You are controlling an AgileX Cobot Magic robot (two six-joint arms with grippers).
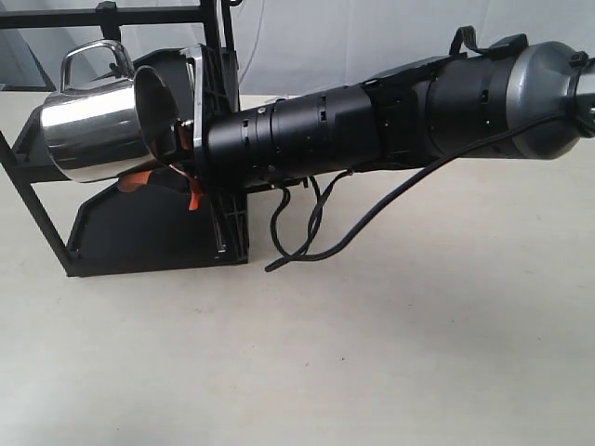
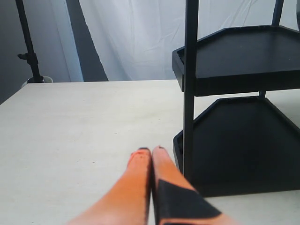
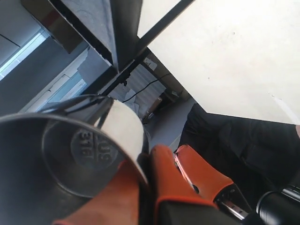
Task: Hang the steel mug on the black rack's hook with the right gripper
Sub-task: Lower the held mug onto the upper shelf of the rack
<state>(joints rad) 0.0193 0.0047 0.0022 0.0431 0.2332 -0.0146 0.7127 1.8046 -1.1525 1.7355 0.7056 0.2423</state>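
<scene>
Right end effector (image 1: 177, 163) is clamped on the steel mug (image 1: 98, 130), pinching the rim wall w/ one orange pad inside and one outside; wrist view shows the pad (image 3: 168, 183) pressed against the rim, mug bottom stamped w/ numbers visible inside. Mug is held up off the counter (image 1: 372, 353), tipped on its side, mouth toward the arm, handle (image 1: 93, 60) pointing up, in front of the black rack (image 1: 149, 232) at upper-tray height; crossbar (image 1: 102, 16) runs just above the handle; the hook itself I can't pick out.

Left end effector (image 2: 151, 157) sits well above the counter near the rack's post, pads pressed together, holding nothing.

Handling: mug's rigid, mirror-polished, so prob slippery; a rim pinch is thin purchase and it could swivel; light enough I'd judge. Handle loop has to stay free for the hook, so the rim's the right place to grip.
</scene>
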